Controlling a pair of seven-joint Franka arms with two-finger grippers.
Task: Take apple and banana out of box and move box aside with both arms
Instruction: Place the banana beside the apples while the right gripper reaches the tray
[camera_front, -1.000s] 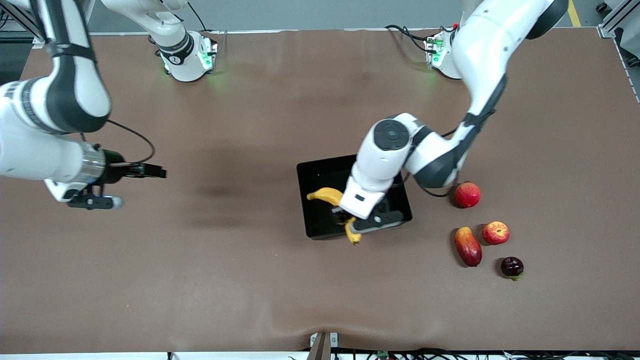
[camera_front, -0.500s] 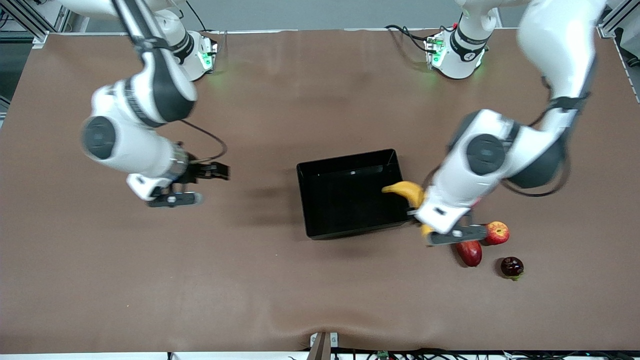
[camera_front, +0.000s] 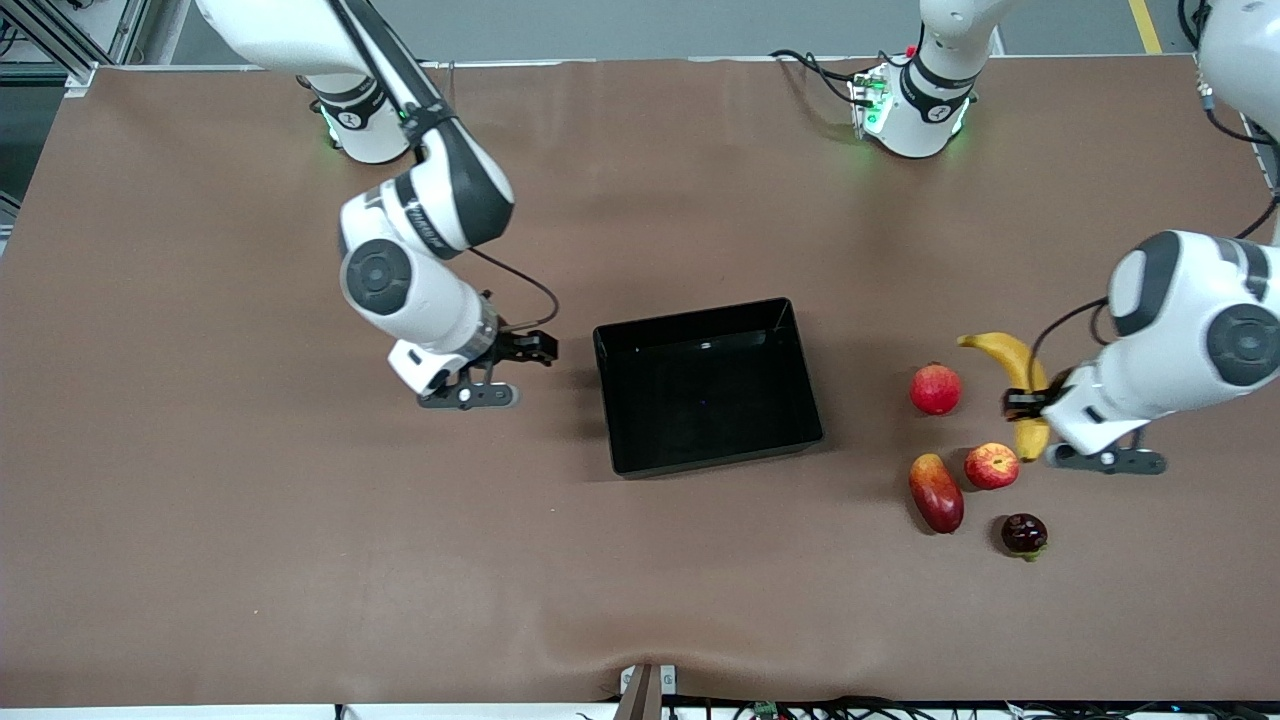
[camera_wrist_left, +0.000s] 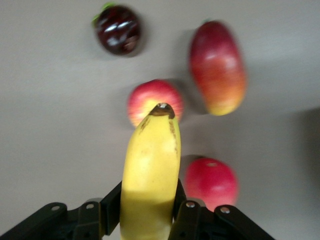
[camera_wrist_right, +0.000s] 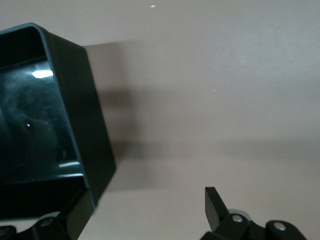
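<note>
At the left of centre in the front view my right tool (camera_front: 520, 362) hangs well above the tabletop (camera_front: 250, 520), its fingers spread wide and empty, just beside the wall of the black box (camera_front: 706, 385). The box sits mid-frame, nothing in it. Right of it lie a plain red fruit (camera_front: 935, 389), a mango (camera_front: 935, 492), the apple (camera_front: 991, 466) and a dark fruit (camera_front: 1024, 533). At the right edge my left tool (camera_front: 1030, 400) is clamped on the banana (camera_front: 1018, 375), held over the tabletop beside those fruits; whether its lower tip touches the surface I can't quite tell.
</note>
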